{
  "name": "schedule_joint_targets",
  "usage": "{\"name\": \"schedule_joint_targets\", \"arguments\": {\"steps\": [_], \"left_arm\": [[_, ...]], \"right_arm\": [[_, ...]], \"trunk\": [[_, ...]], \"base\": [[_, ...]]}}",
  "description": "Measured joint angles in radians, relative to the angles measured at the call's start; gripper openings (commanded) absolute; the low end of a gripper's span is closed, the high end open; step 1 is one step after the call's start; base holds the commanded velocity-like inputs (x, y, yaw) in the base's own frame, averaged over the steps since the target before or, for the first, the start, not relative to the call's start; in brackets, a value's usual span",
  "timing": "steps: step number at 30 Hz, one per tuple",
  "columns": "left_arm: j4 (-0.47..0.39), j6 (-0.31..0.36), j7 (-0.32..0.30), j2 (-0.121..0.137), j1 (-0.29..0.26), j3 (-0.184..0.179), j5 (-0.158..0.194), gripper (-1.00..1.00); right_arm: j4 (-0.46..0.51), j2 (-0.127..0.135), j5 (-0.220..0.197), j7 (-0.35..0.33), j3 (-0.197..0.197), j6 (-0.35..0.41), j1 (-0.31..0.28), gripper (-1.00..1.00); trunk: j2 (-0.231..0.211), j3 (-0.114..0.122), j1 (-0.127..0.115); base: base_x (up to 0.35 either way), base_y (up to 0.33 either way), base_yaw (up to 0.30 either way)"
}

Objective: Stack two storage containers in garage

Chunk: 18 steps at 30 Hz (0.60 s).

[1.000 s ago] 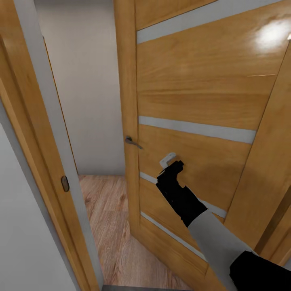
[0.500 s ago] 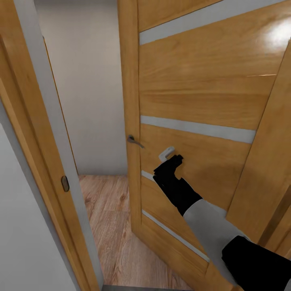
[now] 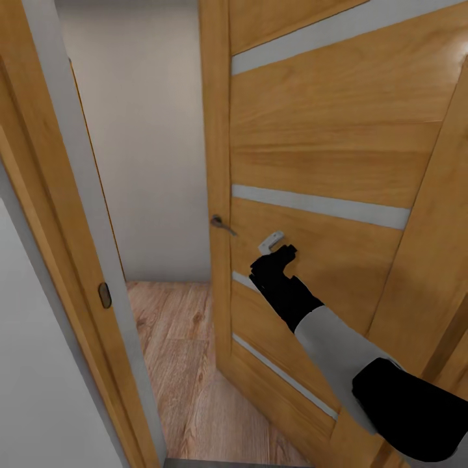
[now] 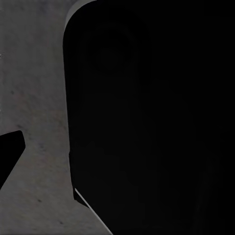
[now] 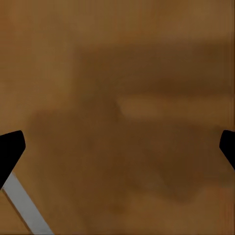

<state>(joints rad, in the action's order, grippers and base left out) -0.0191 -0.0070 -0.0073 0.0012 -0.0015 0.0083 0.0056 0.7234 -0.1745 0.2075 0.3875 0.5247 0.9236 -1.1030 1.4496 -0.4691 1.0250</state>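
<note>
The two storage containers are out of view. My right gripper (image 3: 277, 249) is pressed against the face of a wood-panelled door (image 3: 325, 156), just beside its metal handle (image 3: 222, 225). In the right wrist view the right gripper (image 5: 117, 147) is open, its black fingertips (image 5: 10, 152) spread wide, with the door panel close in front and nothing between them. The left gripper (image 4: 117, 152) hangs over speckled grey concrete floor (image 4: 34, 98); one fingertip (image 4: 7, 156) shows at the frame's edge, the rest lost against a dark body.
The door stands partly open, leaving a narrow gap between its edge and the wooden door frame (image 3: 71, 195). Light wood-plank flooring (image 3: 175, 338) and a cream wall (image 3: 143, 130) lie beyond. A white wall (image 3: 39, 390) is close on the left.
The door has swung a little further open, its edge and handle shifting to the right. My right gripper has stayed against the panel and moved with it.
</note>
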Motion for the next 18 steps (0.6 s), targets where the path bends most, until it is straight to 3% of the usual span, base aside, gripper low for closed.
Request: {"name": "schedule_joint_targets", "arguments": {"steps": [8, 12, 18], "left_arm": [[0.0, 0.0, 0.0, 0.0, 0.0, 0.0, 0.0, 1.0], [0.0, 0.0, 0.0, 0.0, 0.0, 0.0, 0.0, 1.0], [0.0, 0.0, 0.0, 0.0, 0.0, 0.0, 0.0, 1.0]], "right_arm": [[-0.143, 0.0, -0.016, 0.005, -0.001, -0.064, -0.07, 1.0], [-0.159, 0.0, -0.019, 0.007, 0.002, -0.072, -0.076, 1.0], [-0.203, 0.0, -0.061, 0.036, 0.002, -0.093, -0.08, 1.0]], "trunk": [[0.0, 0.0, 0.0], [0.0, 0.0, 0.0], [0.0, 0.0, 0.0]], "base": [[0.0, 0.0, 0.0], [0.0, 0.0, 0.0], [0.0, 0.0, 0.0]]}}
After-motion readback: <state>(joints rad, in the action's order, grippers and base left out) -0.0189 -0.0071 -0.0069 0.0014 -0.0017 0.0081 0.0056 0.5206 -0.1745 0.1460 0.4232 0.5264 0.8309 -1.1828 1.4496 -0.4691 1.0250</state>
